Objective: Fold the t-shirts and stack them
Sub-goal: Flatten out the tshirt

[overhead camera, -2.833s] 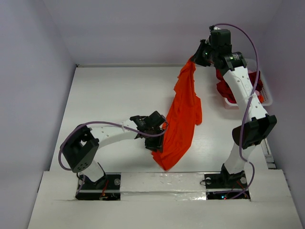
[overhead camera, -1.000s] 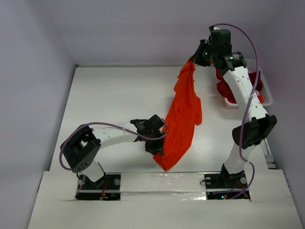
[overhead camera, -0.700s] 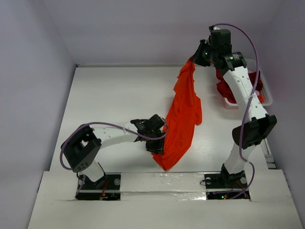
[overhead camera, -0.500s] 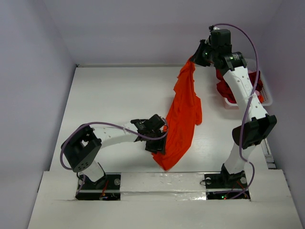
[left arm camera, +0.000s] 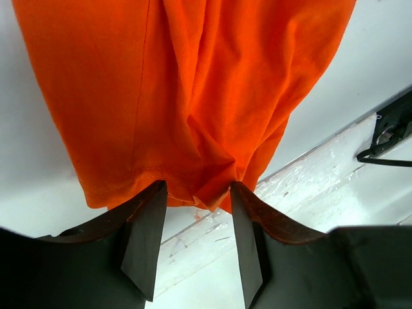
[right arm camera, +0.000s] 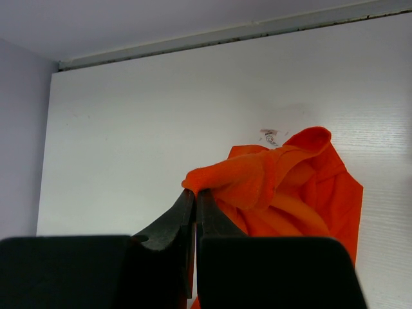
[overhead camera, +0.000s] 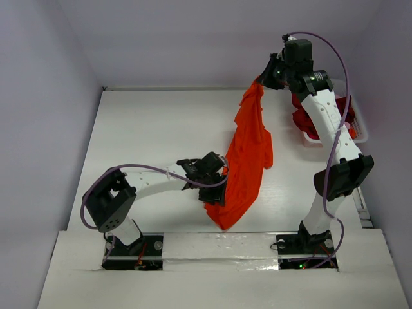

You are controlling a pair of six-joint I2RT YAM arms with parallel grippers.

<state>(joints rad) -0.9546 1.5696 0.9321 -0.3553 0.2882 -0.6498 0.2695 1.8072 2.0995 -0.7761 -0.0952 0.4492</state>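
A bright orange t-shirt (overhead camera: 248, 151) hangs stretched from the far right of the table down toward the near edge. My right gripper (overhead camera: 259, 81) is raised and shut on its top end, and the wrist view shows the jaws (right arm camera: 195, 193) pinching a fold of orange cloth (right arm camera: 257, 177). My left gripper (overhead camera: 215, 193) is low at the shirt's lower left edge. In the left wrist view it (left arm camera: 195, 193) is open, with the orange hem (left arm camera: 193, 161) bunched right at the fingertips (left arm camera: 145, 238). Dark red shirts (overhead camera: 302, 119) lie in the basket.
A white lattice basket (overhead camera: 360, 132) stands at the far right edge, behind the right arm. The table's near edge strip (left arm camera: 290, 187) and a black cable (left arm camera: 386, 138) lie just beyond the shirt's lower hem. Walls close the table on the left and back.
My left gripper has edged slightly right, closer to the shirt's lower hem. The right arm and the hanging shirt have not moved.
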